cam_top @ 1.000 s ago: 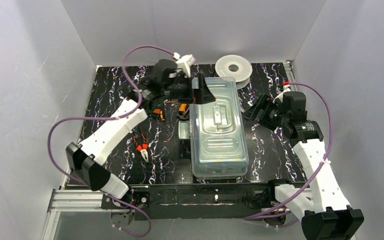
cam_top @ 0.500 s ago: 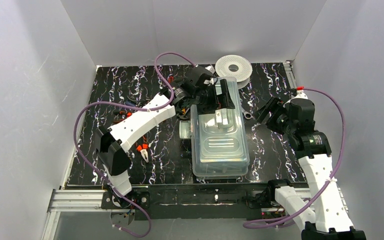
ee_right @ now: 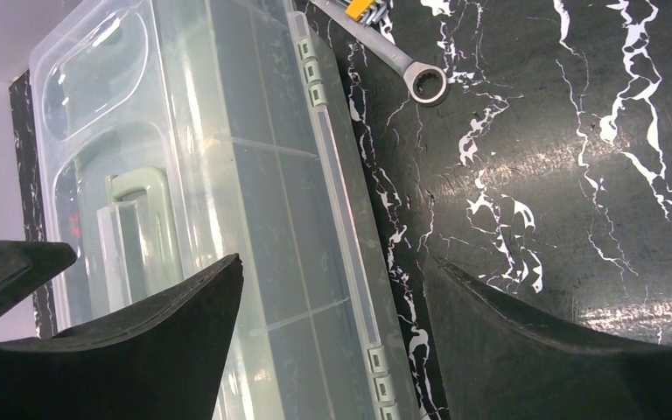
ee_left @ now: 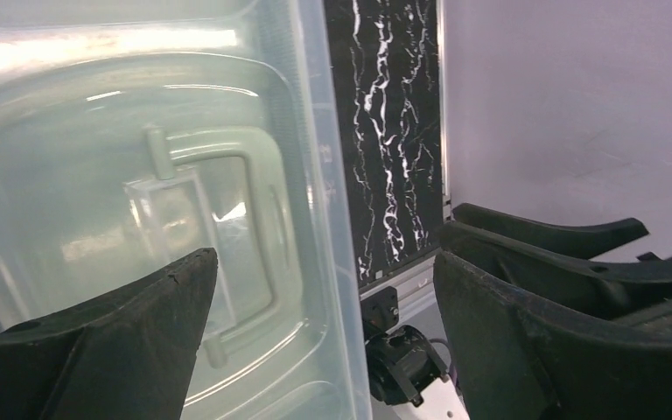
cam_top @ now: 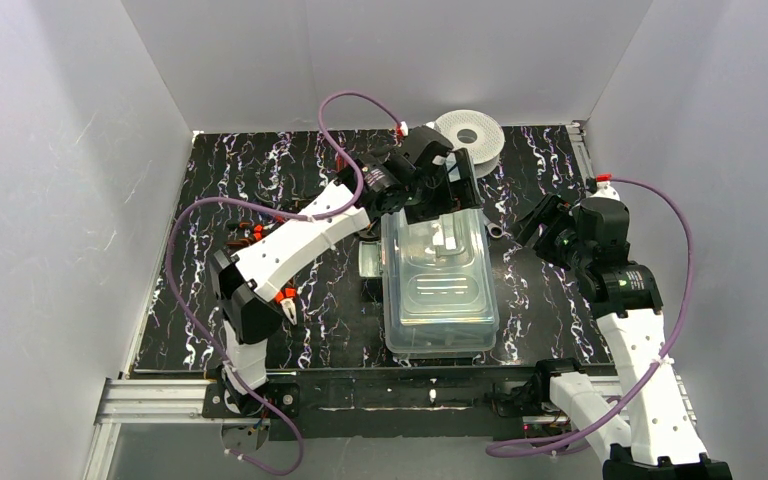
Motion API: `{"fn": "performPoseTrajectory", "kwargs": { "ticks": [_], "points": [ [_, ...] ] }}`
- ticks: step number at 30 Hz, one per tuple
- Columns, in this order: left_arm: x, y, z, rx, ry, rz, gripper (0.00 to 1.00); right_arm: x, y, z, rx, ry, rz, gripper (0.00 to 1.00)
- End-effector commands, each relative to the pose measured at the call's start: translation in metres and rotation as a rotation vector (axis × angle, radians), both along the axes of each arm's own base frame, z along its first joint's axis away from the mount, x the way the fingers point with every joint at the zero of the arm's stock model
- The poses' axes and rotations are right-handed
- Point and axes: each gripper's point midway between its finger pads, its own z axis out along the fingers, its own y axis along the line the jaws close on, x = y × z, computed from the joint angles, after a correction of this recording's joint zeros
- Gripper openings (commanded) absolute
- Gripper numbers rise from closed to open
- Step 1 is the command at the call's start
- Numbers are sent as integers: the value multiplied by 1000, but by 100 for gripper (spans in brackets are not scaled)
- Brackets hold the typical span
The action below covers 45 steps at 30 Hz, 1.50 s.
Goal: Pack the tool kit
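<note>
The tool kit box [cam_top: 438, 290], pale green with a clear lid, lies closed lengthways at mid table. My left gripper [cam_top: 457, 186] is open and empty over the box's far end. In the left wrist view the left gripper [ee_left: 324, 293] has the lid's [ee_left: 131, 201] right edge between its fingers. My right gripper [cam_top: 533, 222] is open and empty just right of the box. In the right wrist view the right gripper [ee_right: 332, 297] spans the box's [ee_right: 219, 192] hinged side. A steel wrench [ee_right: 398, 66] lies on the table nearby. Orange pliers [cam_top: 285, 301] lie left of the box.
A white round spool [cam_top: 468, 131] stands at the back, just behind my left gripper. Small red and black tools [cam_top: 249, 233] lie partly under the left arm. A small pale piece [cam_top: 368, 261] sits against the box's left side. White walls close in the black marbled table [cam_top: 210, 180].
My left arm has swung right from the box's far left corner to above its far end. My right gripper has drawn back slightly to the right.
</note>
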Motion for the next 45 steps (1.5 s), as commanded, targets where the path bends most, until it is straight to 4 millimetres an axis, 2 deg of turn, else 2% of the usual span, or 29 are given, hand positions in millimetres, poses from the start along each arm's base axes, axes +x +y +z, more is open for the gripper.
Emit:
{"fn": "performPoseTrajectory", "kwargs": {
  "ticks": [1,5,17,22,24,27,29,30,34,39,45],
  "points": [
    [-6,-6,10,-6,-11,-21,94,3,-5,1,-18,-14,-25,82],
    [-10,-12,4,-3,2,-21,94,1,-9,-2,-30,-11,-41,82],
    [-19,-34,-42,24,188,6,94,-1,-15,-2,-49,-8,-66,82],
    [-25,-46,-53,-90,302,-19,90,-3,-8,-3,-34,-5,-23,83],
    [-22,-49,-43,-190,280,-44,87,-5,9,-1,-2,-16,75,84],
    [-16,-52,-8,-404,141,-131,82,-11,41,8,76,-64,273,81],
    [-15,-44,12,-505,57,-145,79,-16,61,14,145,-86,381,79],
    [-14,-41,27,-561,6,-157,79,-18,68,18,174,-92,419,78],
    [-19,-33,53,-664,-46,-212,77,-18,85,29,253,-92,517,75],
    [-23,-35,66,-714,-58,-248,78,-14,103,40,347,-83,602,71],
    [-23,-26,70,-743,-77,-229,80,-5,110,38,372,-40,613,58]
  ]
}}
